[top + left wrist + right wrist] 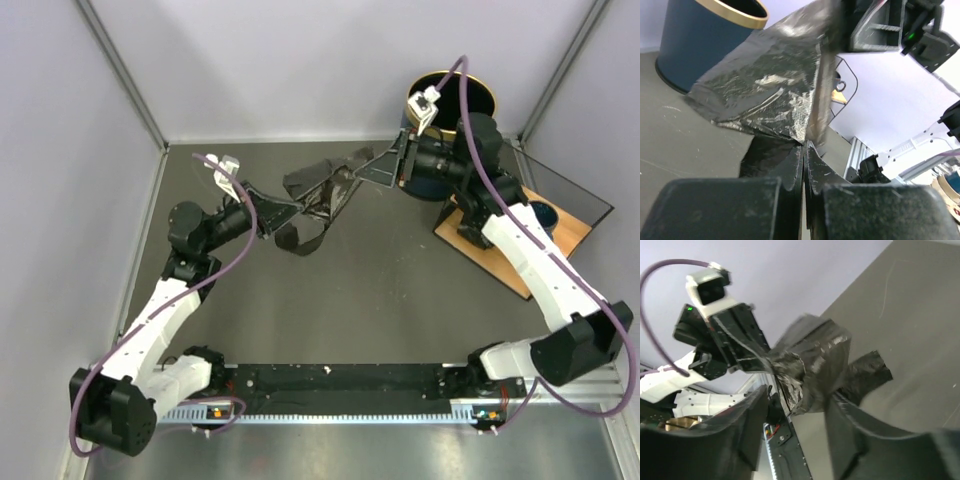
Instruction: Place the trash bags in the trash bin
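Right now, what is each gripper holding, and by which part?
The left gripper pinches the trash bag by one bunched end; whether the right gripper grips the other end cannot be told.

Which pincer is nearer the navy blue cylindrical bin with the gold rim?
Right. The right pincer sits just beside the bin; the left pincer is far off, across the stretched glossy black plastic bag.

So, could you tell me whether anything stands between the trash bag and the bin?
No loose object shows between the trash bag and the trash bin. Only the right gripper, at the bag's end, sits in front of the bin's wall.
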Action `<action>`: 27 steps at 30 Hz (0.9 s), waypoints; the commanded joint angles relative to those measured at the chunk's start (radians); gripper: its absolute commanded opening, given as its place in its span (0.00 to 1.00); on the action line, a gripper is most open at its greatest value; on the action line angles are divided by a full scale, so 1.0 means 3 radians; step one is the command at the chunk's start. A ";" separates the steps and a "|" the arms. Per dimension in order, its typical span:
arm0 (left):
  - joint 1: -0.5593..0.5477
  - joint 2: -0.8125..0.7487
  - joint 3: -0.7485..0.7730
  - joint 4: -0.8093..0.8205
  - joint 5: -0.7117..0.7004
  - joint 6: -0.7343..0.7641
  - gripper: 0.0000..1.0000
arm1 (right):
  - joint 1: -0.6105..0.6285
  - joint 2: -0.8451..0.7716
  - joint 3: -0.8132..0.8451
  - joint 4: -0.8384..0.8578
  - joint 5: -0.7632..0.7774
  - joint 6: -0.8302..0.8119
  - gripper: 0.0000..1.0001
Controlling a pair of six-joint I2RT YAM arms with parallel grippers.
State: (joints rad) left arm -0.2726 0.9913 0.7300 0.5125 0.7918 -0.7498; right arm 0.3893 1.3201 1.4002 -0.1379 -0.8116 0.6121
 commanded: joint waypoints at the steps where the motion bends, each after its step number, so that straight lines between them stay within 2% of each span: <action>1: -0.0022 0.0014 0.0333 -0.0317 -0.0256 0.0285 0.00 | -0.0019 0.0237 -0.0086 -0.0026 -0.0116 0.0117 0.62; 2: -0.0022 0.0029 0.0369 -0.0368 -0.0358 0.0285 0.00 | -0.0019 0.0187 -0.0142 -0.0016 -0.0127 0.0249 0.74; 3: -0.0027 0.0045 0.0404 -0.0424 -0.0414 0.0285 0.00 | -0.0014 0.0141 -0.0319 0.0096 -0.0127 0.0316 0.91; 4: -0.0027 0.0085 0.0420 -0.0425 -0.0455 0.0255 0.00 | -0.0014 0.0090 -0.0422 0.0157 -0.0143 0.0368 0.99; 9: -0.0073 0.0193 0.0471 -0.0251 -0.0344 0.0050 0.00 | 0.0245 -0.0090 -0.0908 0.0321 0.0036 0.0363 0.99; 10: -0.0073 0.0203 0.0476 -0.0251 -0.0333 0.0040 0.00 | 0.0287 -0.0080 -0.0924 0.0539 0.0036 0.0388 0.99; 14: -0.0088 0.0158 0.0471 -0.0297 -0.0308 0.0060 0.00 | 0.0385 0.0063 -0.0787 0.0797 0.0118 0.0506 0.99; 18: -0.0094 0.0132 0.0420 -0.0226 -0.0236 -0.0042 0.00 | 0.0461 0.0278 -0.0541 0.0690 0.0322 0.0399 0.98; 19: -0.0094 0.0122 0.0415 -0.0220 -0.0201 -0.0057 0.00 | 0.0466 0.0339 -0.0536 0.0690 0.0333 0.0394 0.96; 22: -0.0099 0.0101 0.0410 -0.0205 -0.0129 -0.0129 0.00 | 0.0466 0.0396 -0.0541 0.0685 0.0394 0.0363 0.78; 23: -0.0099 0.0091 0.0405 -0.0205 -0.0098 -0.0159 0.00 | 0.0471 0.0436 -0.0541 0.0685 0.0389 0.0358 0.65; 25: -0.0099 0.0066 0.0405 -0.0230 -0.0093 -0.0155 0.00 | 0.0472 0.0462 -0.0536 0.0629 0.0399 0.0358 0.54; 27: -0.0099 0.0060 0.0410 -0.0241 -0.0042 -0.0144 0.00 | 0.0472 0.0452 -0.0546 0.0552 0.0364 0.0322 0.25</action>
State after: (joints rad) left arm -0.2970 1.0443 0.8379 0.3958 0.7406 -0.7788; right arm 0.5209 1.4544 1.2011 0.0315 -0.7120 0.7277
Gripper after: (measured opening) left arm 0.010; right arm 0.442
